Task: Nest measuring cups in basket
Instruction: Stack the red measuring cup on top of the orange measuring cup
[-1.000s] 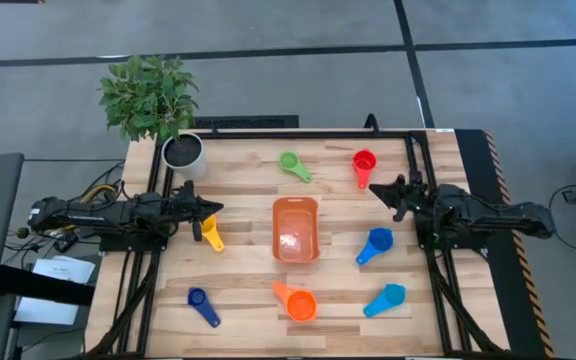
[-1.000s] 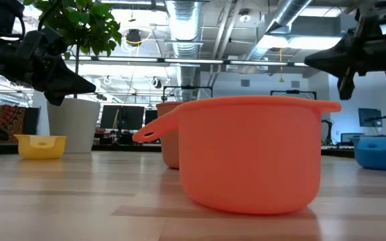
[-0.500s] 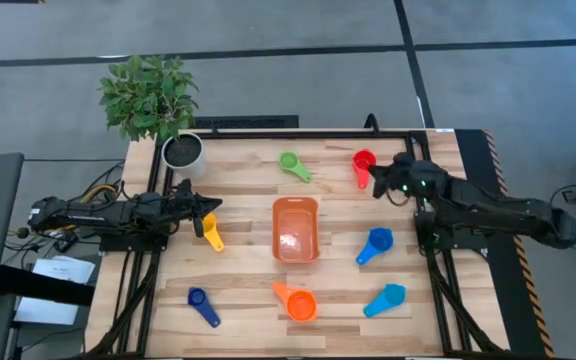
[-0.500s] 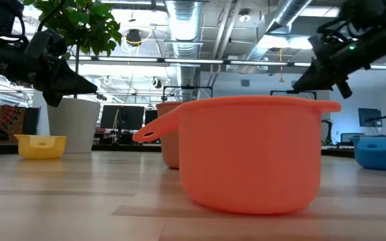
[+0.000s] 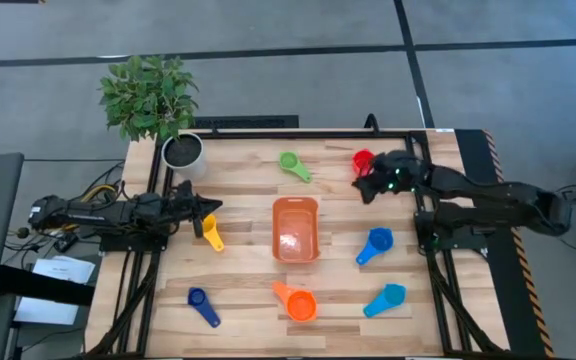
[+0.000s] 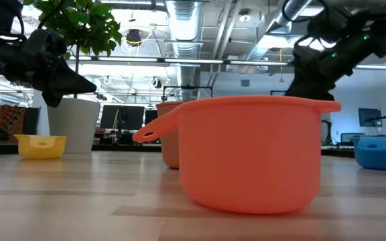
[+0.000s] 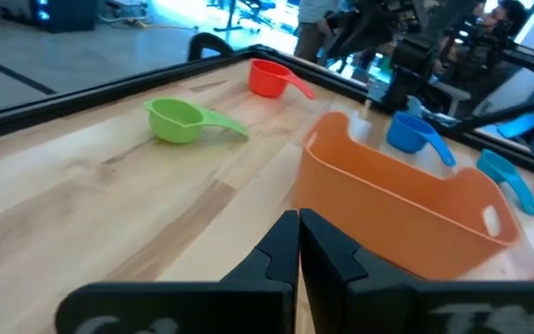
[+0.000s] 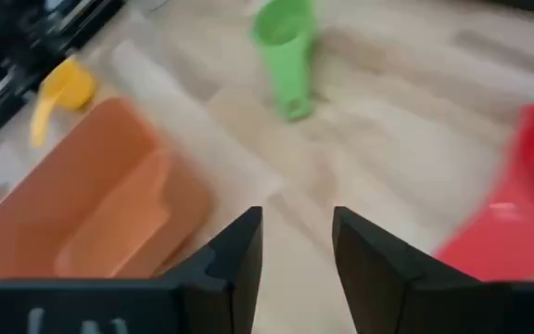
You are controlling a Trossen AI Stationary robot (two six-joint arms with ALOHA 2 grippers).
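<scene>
The orange basket sits mid-table. Around it lie measuring cups: green and red at the far side, yellow on the left, blue and light blue on the right, orange and dark blue near the front. My right gripper is open, tipped downward just beside the red cup, touching nothing. My left gripper is shut and level, above the yellow cup at the table's left.
A white pot with a green plant stands at the far left corner. A black frame runs along the table's edges. Bare wood lies between the green cup and the basket.
My right gripper has swung from the right edge toward the table's left and far side, up to the red cup, and has tipped from level to pointing downward. Nothing on the table has moved.
</scene>
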